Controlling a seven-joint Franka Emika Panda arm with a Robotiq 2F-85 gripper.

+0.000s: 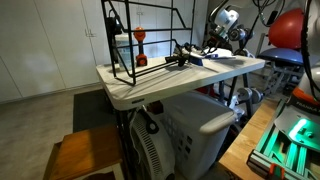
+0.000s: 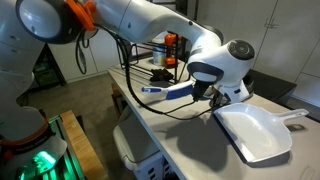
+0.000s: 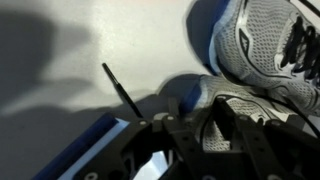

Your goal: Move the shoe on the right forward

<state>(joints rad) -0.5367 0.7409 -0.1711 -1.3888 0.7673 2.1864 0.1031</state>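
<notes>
In the wrist view two grey mesh sneakers with blue trim lie at the right. The nearer shoe [image 3: 252, 105] sits between my gripper's fingers [image 3: 207, 125], which are still closing on its edge. The second shoe [image 3: 265, 40] lies just beyond it at the top right. In both exterior views my gripper [image 1: 222, 40] [image 2: 215, 97] is low over the table's far end. The shoes are mostly hidden behind it there.
A black wire rack [image 1: 140, 40] stands on the white folding table [image 1: 150, 85], with a red object [image 1: 141, 40] inside. A blue-handled brush [image 2: 165, 92] [image 3: 85, 155] and a black shoelace end lie beside my gripper. A white dustpan [image 2: 262, 132] lies near the table edge.
</notes>
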